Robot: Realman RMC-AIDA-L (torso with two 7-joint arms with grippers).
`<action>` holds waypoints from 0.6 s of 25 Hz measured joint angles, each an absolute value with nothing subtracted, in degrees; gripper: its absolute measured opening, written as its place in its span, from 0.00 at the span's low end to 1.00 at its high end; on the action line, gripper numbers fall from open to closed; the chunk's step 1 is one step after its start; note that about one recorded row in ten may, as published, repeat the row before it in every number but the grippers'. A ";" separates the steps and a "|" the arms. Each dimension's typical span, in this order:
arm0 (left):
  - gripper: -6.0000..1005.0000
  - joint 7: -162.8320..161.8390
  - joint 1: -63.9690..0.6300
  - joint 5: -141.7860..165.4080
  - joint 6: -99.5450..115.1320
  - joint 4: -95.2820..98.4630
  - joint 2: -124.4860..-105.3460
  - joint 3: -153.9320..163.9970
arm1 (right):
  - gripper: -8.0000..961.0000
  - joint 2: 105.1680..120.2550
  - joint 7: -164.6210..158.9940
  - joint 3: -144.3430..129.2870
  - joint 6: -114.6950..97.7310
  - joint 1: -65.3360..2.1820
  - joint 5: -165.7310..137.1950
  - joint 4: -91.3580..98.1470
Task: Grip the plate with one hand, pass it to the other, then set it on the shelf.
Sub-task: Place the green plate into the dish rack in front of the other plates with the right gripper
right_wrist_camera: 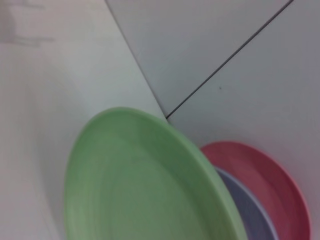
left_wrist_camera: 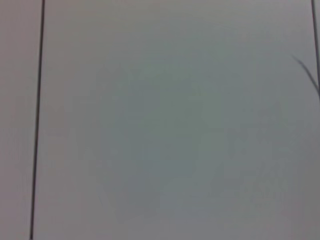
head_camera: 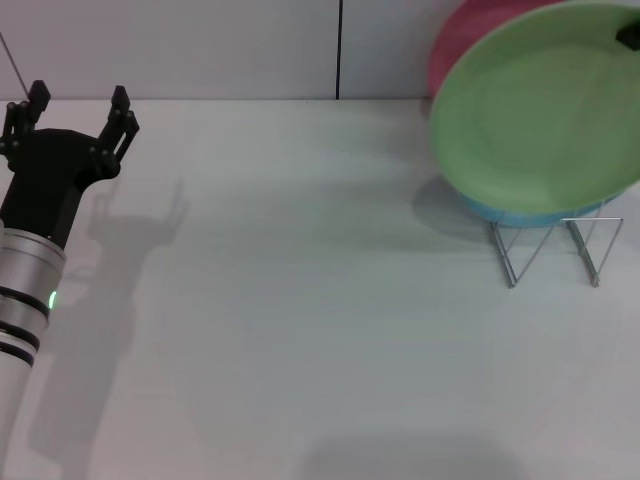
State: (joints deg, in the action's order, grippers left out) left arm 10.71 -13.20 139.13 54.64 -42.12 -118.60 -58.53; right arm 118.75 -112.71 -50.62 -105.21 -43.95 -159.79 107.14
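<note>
Plate (head_camera: 535, 110), light green and tilted, is held up by the right gripper over the far right of the tabletop (head_camera: 300, 330), its face turned toward the front left and its lower edge still above the wires of the rack (head_camera: 555, 245). A dark bit of the right gripper (head_camera: 630, 37) shows at the plate's upper rim, at the picture's edge; its jaws are closed on the rim. Just behind the green plate a light-blue plate (head_camera: 520, 213) peeks out below its lower rim, and behind that a pink plate (head_camera: 470, 35) leans near the back wall (head_camera: 230, 45). In the right wrist view the green plate (right_wrist_camera: 135, 185) fills the foreground, with a lavender-blue plate (right_wrist_camera: 250, 210) and the pink plate (right_wrist_camera: 270, 180) stacked close behind it.

The rack's thin silver legs rest on the tabletop beneath the plates, near the right edge.

Well apart, at the far left corner of the tabletop, the left gripper (head_camera: 75, 120) hangs above the surface with its black pronged jaws spread and nothing between them; a small green light glows on its silver arm (head_camera: 25, 290). The left wrist view shows only pale wall panels with a dark seam.
</note>
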 joint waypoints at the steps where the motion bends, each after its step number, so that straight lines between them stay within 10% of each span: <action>1: 0.86 10.71 -13.40 139.12 54.63 -41.88 -118.62 -58.37 | 0.09 118.76 -112.84 -50.62 -105.06 -43.95 -159.81 107.27; 15: 0.86 10.56 -13.71 138.96 54.58 -40.95 -118.57 -58.00 | 0.09 118.83 -112.74 -51.33 -105.34 -43.68 -161.94 107.65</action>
